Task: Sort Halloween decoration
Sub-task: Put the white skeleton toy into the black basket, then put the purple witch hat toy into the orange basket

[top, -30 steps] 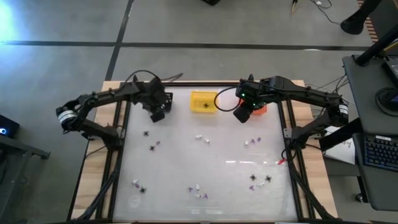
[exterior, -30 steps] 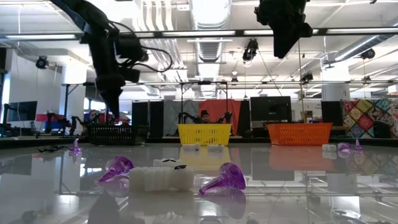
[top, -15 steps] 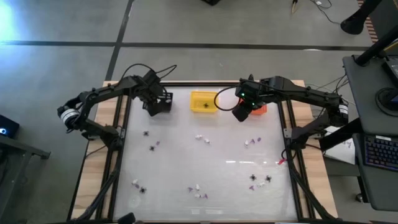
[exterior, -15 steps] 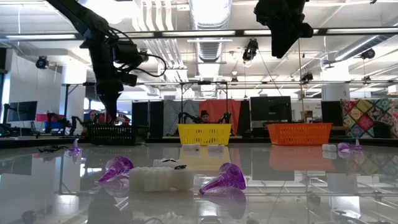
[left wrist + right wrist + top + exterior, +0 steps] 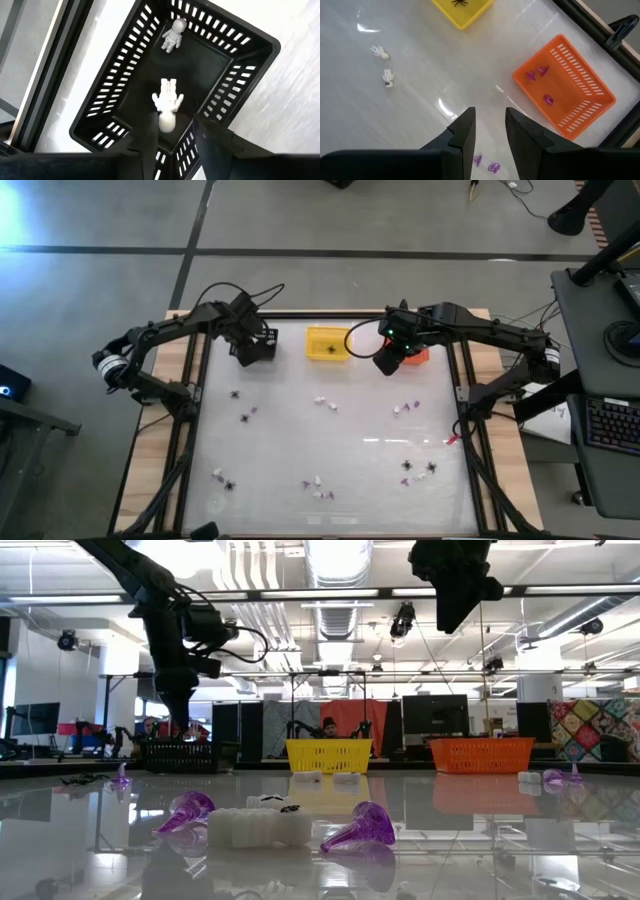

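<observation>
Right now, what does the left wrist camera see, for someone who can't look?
A black basket holds two small white figures, seen from above. The left pincer hangs open over it, with nothing in it.

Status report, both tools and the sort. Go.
Left tool open above black basket, two white bits inside. Right tool open, empty, near orange basket. Nothing in the way.

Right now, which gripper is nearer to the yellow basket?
Right. The right gripper hovers just beside the yellow basket, by the orange basket; the left gripper hangs farther off, over the black basket.
</observation>
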Motion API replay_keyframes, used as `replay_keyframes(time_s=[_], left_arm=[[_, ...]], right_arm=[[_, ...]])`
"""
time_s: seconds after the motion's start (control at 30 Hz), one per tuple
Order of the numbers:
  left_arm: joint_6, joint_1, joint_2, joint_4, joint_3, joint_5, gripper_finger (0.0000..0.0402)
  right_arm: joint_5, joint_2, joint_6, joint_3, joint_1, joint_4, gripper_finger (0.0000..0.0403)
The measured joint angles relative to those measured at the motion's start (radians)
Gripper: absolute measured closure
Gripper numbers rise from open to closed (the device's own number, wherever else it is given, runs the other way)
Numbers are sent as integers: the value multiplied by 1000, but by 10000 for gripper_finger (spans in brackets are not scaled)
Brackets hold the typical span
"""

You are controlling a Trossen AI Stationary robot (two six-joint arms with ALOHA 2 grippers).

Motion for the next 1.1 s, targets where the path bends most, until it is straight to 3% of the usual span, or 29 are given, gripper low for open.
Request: replay_keyframes(time_s=[0.53,0.73,1.1], left_arm=[[-47,-8,-11,-58,2,24,269],[-127,-57,-54,-154,100,157,269],[-237,-208,-162,-177,242,164,269]], right_arm=[[0,0,-45,-1,0,38,303],[-69,0,-56,-5,0,22,303],[-80,0,48,-37,100,-56,300]])
